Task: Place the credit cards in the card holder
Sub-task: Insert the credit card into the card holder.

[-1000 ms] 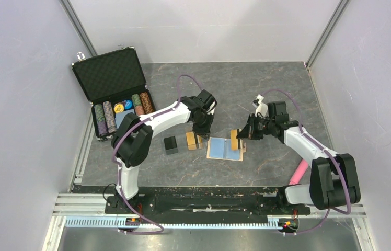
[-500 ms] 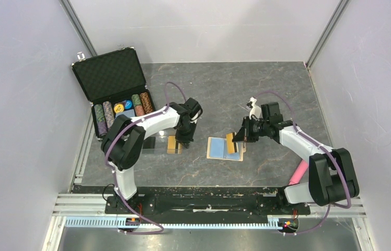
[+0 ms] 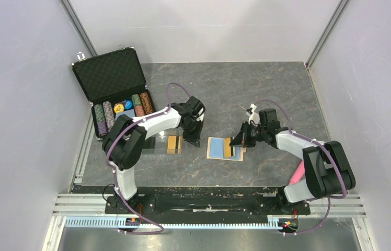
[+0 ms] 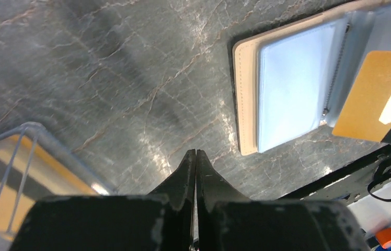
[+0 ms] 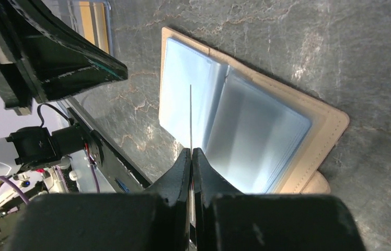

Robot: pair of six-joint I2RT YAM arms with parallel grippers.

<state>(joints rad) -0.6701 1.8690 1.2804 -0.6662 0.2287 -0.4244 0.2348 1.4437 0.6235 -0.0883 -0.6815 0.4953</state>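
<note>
sliding left, right gripper (image 5: 192, 152) now holds gold card (image 5: 190, 112) over card holder (image 5: 334, 123).

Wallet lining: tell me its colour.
Light blue, inside the tan wallet. It shows best in the right wrist view.

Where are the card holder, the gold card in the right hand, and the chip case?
card holder (image 3: 215, 149), top view, on its blue lining.
gold card (image 4: 366, 99), left wrist view, on its flat face.
chip case (image 3: 108, 76), top view, on the foam-lined lid.
</note>
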